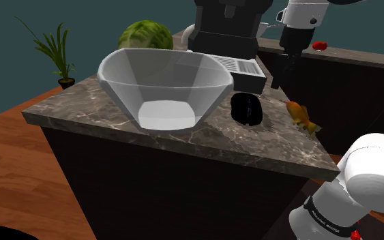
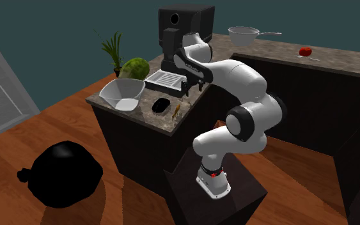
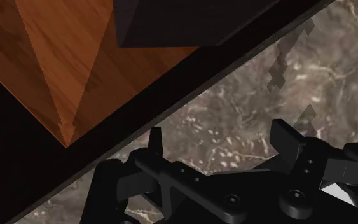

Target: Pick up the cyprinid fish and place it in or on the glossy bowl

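In the shoulder view a potted plant (image 1: pixel 57 51) stands leftmost, then a green cabbage (image 1: pixel 146 35) behind the glossy pale bowl (image 1: pixel 123 87), which is empty. Right of it a black lump (image 1: pixel 246 109) lies on the marble counter (image 1: pixel 81 109). The gripper (image 1: pixel 281 82) hangs between lump and orange fish (image 1: pixel 303 117), fingers (image 3: pixel 287 135) apart, clasping nothing. The fish lies near the counter's right edge. Lettering on the arm's black band (image 1: pixel 327 218) is unreadable.

Home kitchen. Marble tabletop (image 1: pixel 67 112) w/ coffee machine (image 2: pixel 185 25) on it. Wood floor (image 2: pixel 76 128), potted plant (image 1: pixel 57 51) nearby.
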`<state>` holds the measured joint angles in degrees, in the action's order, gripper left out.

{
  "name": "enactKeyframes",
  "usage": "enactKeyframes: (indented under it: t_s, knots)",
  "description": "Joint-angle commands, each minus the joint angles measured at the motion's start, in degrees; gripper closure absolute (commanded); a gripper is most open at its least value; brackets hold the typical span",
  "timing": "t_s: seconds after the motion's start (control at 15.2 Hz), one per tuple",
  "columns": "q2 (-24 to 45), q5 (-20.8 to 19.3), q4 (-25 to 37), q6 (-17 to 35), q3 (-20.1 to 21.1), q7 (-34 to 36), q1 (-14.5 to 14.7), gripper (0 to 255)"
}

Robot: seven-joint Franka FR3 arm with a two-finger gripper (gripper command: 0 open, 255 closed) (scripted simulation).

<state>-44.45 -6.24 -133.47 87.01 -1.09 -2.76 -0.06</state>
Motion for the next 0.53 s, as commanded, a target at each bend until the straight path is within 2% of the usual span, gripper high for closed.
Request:
enactKeyframes:
  t_s: [0.0,0.46]
  knots:
    - [0.0,0.0,0.0,0.0,0.0,0.0,0.0,0]
    - [-16.4,10.7,-6.6,-3.6,7.2,20.9,-3.7,0]
